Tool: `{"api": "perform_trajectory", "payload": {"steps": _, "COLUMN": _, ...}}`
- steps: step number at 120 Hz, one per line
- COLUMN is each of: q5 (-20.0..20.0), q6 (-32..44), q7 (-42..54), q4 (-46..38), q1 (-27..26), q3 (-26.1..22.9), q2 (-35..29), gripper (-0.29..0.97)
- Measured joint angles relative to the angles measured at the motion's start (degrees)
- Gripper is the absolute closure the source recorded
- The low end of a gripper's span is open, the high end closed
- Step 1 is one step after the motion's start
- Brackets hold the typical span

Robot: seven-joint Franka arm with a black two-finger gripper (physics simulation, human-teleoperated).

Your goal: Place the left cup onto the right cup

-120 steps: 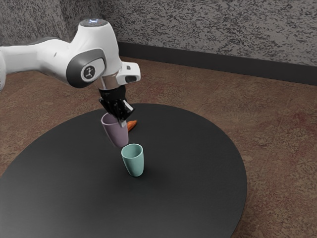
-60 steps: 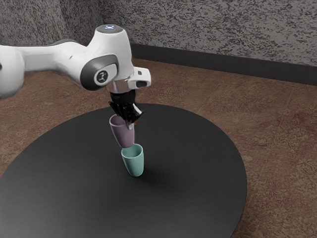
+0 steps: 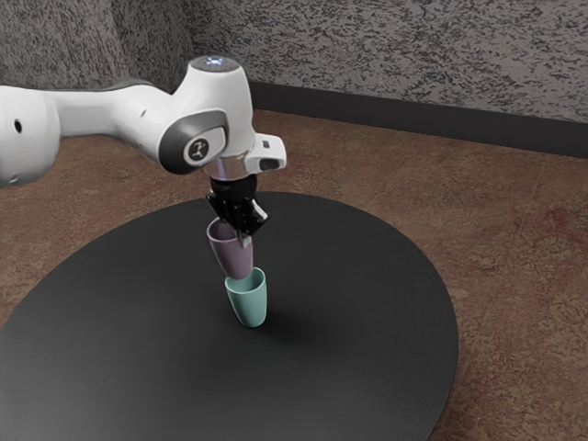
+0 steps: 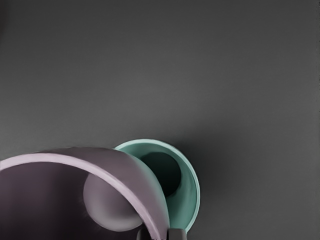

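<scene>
Exterior view, mauve cup (image 3: 231, 253) above black table (image 3: 367, 358), brown floor (image 3: 514, 239), grey wall (image 3: 413, 46)

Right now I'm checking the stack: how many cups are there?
2. The purple cup hangs tilted in the claw, its base at the mouth of the green cup standing on the table.

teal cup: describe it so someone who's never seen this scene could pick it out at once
Find the round black table; near its middle, below the gripper, the teal cup stands upright. The purple cup hangs tilted in the gripper, base at the teal cup's mouth; the teal one is lower and rests on the table.
</scene>
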Motion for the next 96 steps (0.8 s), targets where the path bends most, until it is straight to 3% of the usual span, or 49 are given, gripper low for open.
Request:
{"api": "perform_trajectory", "payload": {"steps": 71, "q5": 0.0, "q6": 1.6, "q7": -1.4, "q4": 0.1, "q1": -1.1, "q3": 0.3, "q2": 3.8, "gripper": 0.78}}
{"api": "perform_trajectory", "payload": {"steps": 96, "q5": -0.3, "q6": 0.5, "q7": -2.9, "q4": 0.4, "q1": -1.6, "q3": 0.2, "q2": 3.6, "gripper": 0.61}}
